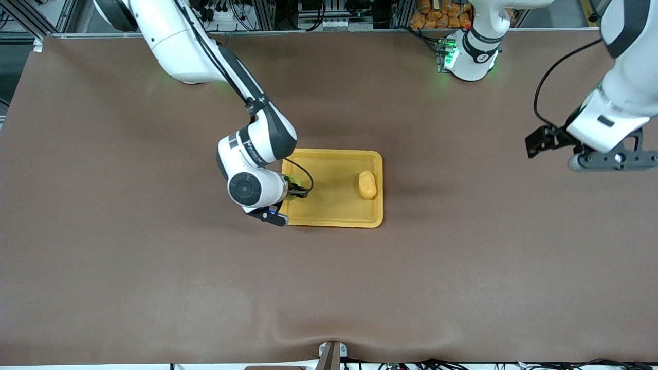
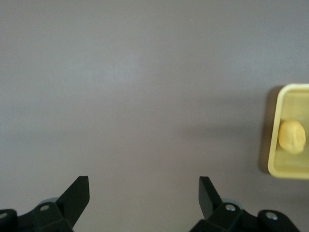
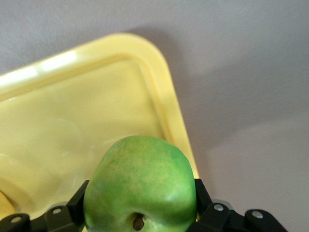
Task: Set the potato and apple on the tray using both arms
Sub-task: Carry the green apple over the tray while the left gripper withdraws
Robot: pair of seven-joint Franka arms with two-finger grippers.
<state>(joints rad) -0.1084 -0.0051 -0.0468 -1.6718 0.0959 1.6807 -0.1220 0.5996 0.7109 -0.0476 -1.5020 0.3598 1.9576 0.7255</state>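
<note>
The yellow-orange tray (image 1: 334, 200) lies in the middle of the table. The potato (image 1: 367, 184) rests in it at the end toward the left arm. My right gripper (image 1: 295, 191) is shut on the green apple (image 1: 293, 180) over the tray's end toward the right arm. In the right wrist view the apple (image 3: 140, 183) sits between the fingers (image 3: 203, 193), stem dimple toward the camera, above the tray (image 3: 72, 121) near a corner. My left gripper (image 1: 614, 160) is open and empty, raised over bare table toward the left arm's end. Its view (image 2: 142, 186) shows the tray (image 2: 294, 101) and potato (image 2: 291, 136).
The brown cloth (image 1: 154, 267) covers the whole table. Several orange items (image 1: 437, 13) sit off the table's edge by the left arm's base (image 1: 470, 56).
</note>
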